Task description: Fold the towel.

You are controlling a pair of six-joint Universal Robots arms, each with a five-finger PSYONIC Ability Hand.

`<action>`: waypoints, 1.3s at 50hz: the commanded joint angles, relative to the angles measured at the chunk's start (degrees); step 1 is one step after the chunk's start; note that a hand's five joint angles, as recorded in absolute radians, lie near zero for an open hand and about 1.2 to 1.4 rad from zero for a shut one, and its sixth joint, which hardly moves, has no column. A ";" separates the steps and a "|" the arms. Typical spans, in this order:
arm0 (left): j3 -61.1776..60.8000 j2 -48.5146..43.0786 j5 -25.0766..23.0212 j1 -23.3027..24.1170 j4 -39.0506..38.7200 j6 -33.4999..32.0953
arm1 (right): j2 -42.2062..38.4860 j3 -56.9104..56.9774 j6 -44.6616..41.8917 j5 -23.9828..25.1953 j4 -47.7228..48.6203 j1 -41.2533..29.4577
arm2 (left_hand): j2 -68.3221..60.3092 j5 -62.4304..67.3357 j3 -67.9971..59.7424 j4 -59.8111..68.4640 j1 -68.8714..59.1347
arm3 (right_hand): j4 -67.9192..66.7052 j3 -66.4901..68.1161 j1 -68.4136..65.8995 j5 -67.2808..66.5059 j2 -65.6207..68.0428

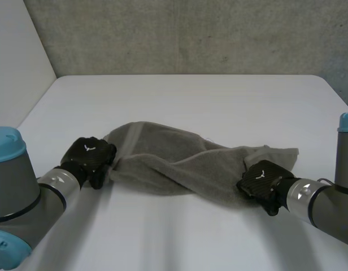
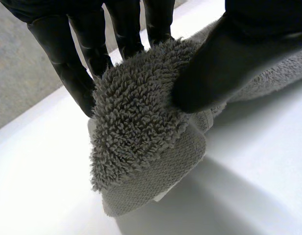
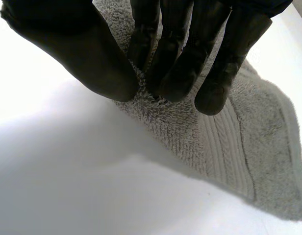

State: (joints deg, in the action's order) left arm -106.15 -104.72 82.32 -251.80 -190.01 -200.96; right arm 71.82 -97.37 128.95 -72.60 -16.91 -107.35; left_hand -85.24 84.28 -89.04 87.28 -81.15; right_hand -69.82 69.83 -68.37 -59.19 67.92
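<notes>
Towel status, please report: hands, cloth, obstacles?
Left hand shut on towel, left end. Right hand pinching right end, near edge. Towel bunched and twisted on table, not folded. No obstacle seen.

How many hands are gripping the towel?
2. The left hand pinches the towel's bunched left end between thumb and fingers. The right hand pinches its near edge toward the right end.

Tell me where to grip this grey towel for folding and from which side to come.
Grip the grey towel at its two ends, coming in low from the robot's side. It lies bunched in a long strip across the table, so the ends are its free parts. The left robot hand pinches the left end, the right robot hand the near edge by the right end.
</notes>
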 commanded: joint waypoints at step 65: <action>11.22 -0.48 0.38 -3.17 -5.46 1.62 | -29.20 50.15 22.75 -3.75 3.88 -3.30 | 5.24 -14.28 9.04 -7.28 1.15 | -10.18 10.17 -11.63 -10.81 12.08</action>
State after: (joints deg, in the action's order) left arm -100.66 -102.64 82.23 -254.35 -192.42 -200.33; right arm 41.04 -52.43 152.06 -73.01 -17.64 -110.65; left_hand -85.24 84.28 -88.53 87.32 -81.16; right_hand -76.70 76.14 -75.71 -66.33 74.97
